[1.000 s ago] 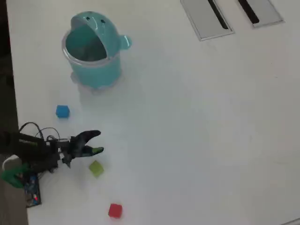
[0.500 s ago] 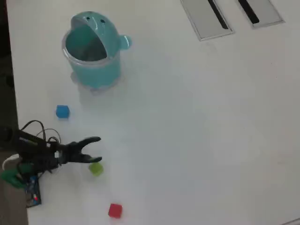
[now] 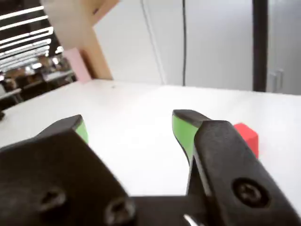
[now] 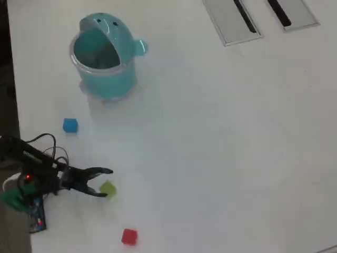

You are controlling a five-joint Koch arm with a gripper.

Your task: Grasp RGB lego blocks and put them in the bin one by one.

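- Overhead view: the tool [image 4: 105, 183] has dropped lower in the frame over the last second and now sits right beside the yellow-green block [image 4: 108, 188]. One jaw tip is above the block, the other at its lower left edge.
- Earlier the tips were above the block and clear of it; now the block appears partly in the mouth of the jaws. The block itself has not shifted.
- Tool state: jaws about half open, nothing held. Wrist view confirms a clear gap between the two green-faced pads [image 3: 181, 129]; no block shows between them there.
- Red block [image 3: 245, 136] appears past the right-hand jaw in the wrist view. Overhead it rests on the table [image 4: 221, 158] at [image 4: 129, 236], below the tool and apart from it.
- Blue block [image 4: 70, 125] untouched, between tool and bin [image 4: 105, 79].
- Bin stands upright, well apart at upper left; no block is visible in the part of its inside that shows.
- Judgement: approach to the first pick is not yet complete; lowering the tool looks like the next step, before closing on the block. None of the three is binned yet.
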